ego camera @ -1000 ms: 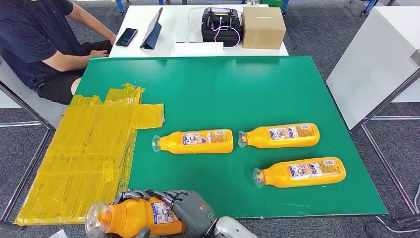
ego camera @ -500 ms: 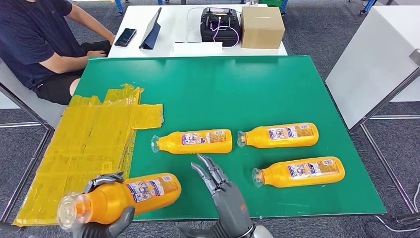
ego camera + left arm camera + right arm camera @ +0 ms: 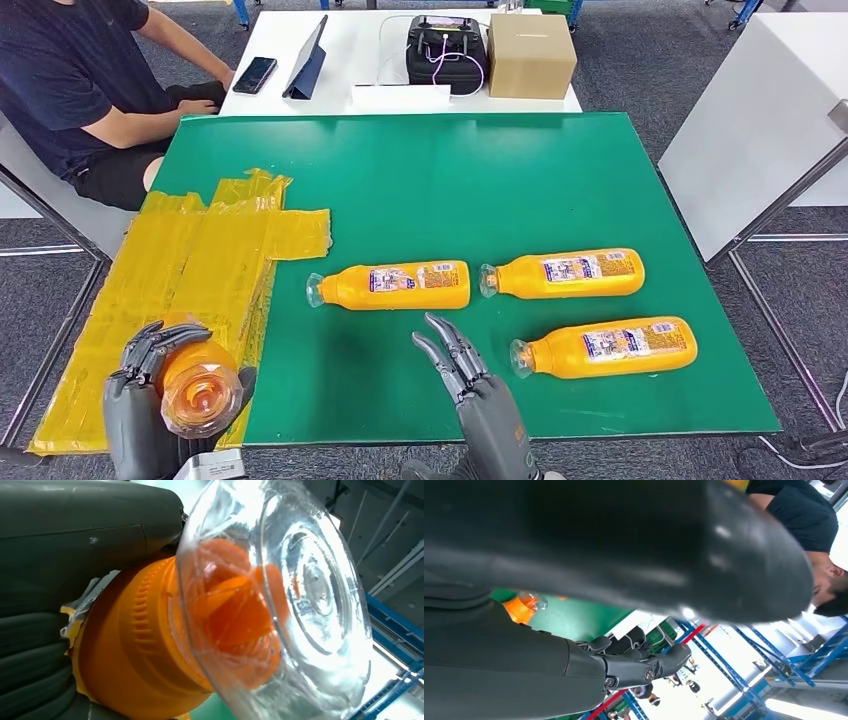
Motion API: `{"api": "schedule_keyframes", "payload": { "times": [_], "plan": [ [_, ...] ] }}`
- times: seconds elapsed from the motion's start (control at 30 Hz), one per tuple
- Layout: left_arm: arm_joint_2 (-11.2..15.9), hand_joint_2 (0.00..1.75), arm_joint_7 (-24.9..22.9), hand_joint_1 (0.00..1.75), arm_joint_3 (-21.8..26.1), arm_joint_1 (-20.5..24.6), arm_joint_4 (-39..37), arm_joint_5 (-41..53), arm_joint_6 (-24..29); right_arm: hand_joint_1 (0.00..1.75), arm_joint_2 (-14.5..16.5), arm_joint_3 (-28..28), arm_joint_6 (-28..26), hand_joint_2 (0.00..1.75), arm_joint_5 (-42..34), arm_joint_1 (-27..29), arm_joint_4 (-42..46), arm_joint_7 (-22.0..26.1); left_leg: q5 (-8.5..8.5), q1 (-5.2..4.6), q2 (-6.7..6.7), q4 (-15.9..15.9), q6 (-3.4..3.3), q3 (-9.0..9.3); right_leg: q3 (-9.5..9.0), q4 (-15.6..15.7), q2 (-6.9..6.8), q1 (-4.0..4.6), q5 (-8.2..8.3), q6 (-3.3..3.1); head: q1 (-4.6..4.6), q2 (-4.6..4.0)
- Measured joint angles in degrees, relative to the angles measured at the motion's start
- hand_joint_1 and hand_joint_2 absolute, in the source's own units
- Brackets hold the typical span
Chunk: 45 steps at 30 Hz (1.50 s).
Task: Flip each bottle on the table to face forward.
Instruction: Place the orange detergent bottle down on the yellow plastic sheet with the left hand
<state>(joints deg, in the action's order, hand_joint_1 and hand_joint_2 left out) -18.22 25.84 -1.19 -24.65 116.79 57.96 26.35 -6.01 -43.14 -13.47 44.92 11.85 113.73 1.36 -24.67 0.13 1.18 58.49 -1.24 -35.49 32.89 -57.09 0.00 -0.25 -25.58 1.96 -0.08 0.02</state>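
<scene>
Head view: left hand (image 3: 140, 400) grips bottle (image 3: 200, 395).

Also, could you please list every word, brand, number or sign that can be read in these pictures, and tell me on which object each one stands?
No text can be read.
Labels on the three lying bottles: print too small and blurred.
Bottle held in the left hand: clear cap faces the camera, label hidden.
Cardboard box, phone: no legible marks.

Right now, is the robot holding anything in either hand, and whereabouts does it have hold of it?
The left hand grips an orange plastic bottle around its body, clear cap toward the camera. The right hand holds nothing, fingers apart.
</scene>
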Motion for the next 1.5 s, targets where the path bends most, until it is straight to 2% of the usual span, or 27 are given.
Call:
{"api": "schedule_keyframes", "payload": {
  "times": [0.1,0.2,0.27,0.4,0.53,0.57,0.7,0.93,1.1,1.37,1.5],
  "plan": [
    [1.2,1.75,-6.8,1.75,-1.0,1.5,-3.3,14.2,3.0,0.00,-0.4,0.0,0.0,0.00,-1.1,0.0,0.3,0.3,0.00,0.00,0.02,0.0,0.00,0.01,0.00,0.0,-0.01,0.00,0.00,0.00,-0.01,0.00],
    [4.4,1.75,-16.3,1.75,-3.4,4.3,-11.4,27.6,4.6,0.00,-0.9,0.1,0.5,0.00,-2.6,-0.2,0.6,1.1,0.00,0.00,0.01,0.0,0.00,0.03,-0.03,0.0,0.00,0.00,0.00,-0.01,-0.01,0.00],
    [6.8,1.75,-20.3,1.75,-5.2,6.4,-17.9,30.2,4.7,0.00,-1.1,0.2,0.7,0.00,-3.2,-0.2,0.6,1.4,0.00,0.01,-0.01,0.0,0.01,0.03,-0.03,0.0,0.00,0.00,0.01,-0.01,-0.01,0.00],
    [10.9,1.75,-24.3,1.75,-9.0,9.5,-28.5,30.3,2.9,0.00,-1.5,0.6,1.4,0.00,-4.1,-0.2,0.6,2.0,0.01,0.01,-0.01,0.0,0.01,0.03,-0.03,0.0,0.00,0.01,0.00,-0.01,0.01,0.00],
    [14.1,1.75,-27.7,0.00,-13.1,12.5,-36.0,30.4,-0.1,0.00,-1.6,1.2,2.4,0.00,-4.8,-0.3,0.6,2.3,0.00,0.00,0.00,0.0,0.01,0.02,-0.05,0.0,0.00,0.00,0.00,-0.01,0.00,0.00],
    [14.8,1.75,-28.6,0.00,-13.9,13.3,-37.5,30.4,-0.5,0.00,-1.5,1.3,2.6,0.00,-5.0,-0.3,0.6,2.3,0.00,-0.01,0.00,0.0,0.01,0.03,-0.06,0.0,0.00,0.00,0.00,-0.01,0.00,0.00],
    [16.0,0.00,-31.3,0.00,-15.6,15.6,-41.6,30.5,-1.1,0.00,-1.5,1.9,2.9,0.00,-5.1,-0.3,0.6,2.2,-0.01,-0.01,0.03,0.0,0.01,0.21,-0.23,0.0,-0.01,0.01,-0.02,-0.02,0.00,0.00],
    [16.0,0.00,-34.6,0.00,-16.9,16.5,-41.8,31.7,-2.3,0.00,-2.3,3.0,-0.2,0.00,-3.5,2.2,2.3,-0.2,-0.03,-0.02,0.06,0.0,0.00,0.43,-0.09,0.0,-0.02,-0.01,-0.06,0.03,0.00,0.00],
    [13.4,0.00,-35.3,0.00,-20.5,17.0,-40.9,32.1,-2.7,0.00,-5.4,4.4,-6.6,0.00,-1.7,7.1,6.9,-3.9,-0.03,-0.19,0.17,0.0,-0.07,0.23,-0.10,0.0,-0.06,-0.20,-0.11,0.21,0.02,0.00],
    [10.0,0.00,-31.6,0.00,-23.9,19.4,-42.0,30.4,0.5,0.00,-9.0,7.4,-8.9,0.00,-0.8,11.7,11.6,-6.4,-0.02,-0.29,0.08,0.0,-0.13,0.09,-0.11,0.0,-0.01,-0.32,-0.03,0.32,0.00,0.00],
    [8.9,0.00,-30.6,0.00,-24.7,20.0,-42.2,28.0,2.8,0.00,-9.6,9.5,-8.3,0.00,-0.5,13.2,12.7,-6.9,-0.03,-0.29,0.02,0.0,-0.13,0.09,-0.11,0.0,0.01,-0.31,-0.02,0.32,-0.01,0.00]
  ]
}}
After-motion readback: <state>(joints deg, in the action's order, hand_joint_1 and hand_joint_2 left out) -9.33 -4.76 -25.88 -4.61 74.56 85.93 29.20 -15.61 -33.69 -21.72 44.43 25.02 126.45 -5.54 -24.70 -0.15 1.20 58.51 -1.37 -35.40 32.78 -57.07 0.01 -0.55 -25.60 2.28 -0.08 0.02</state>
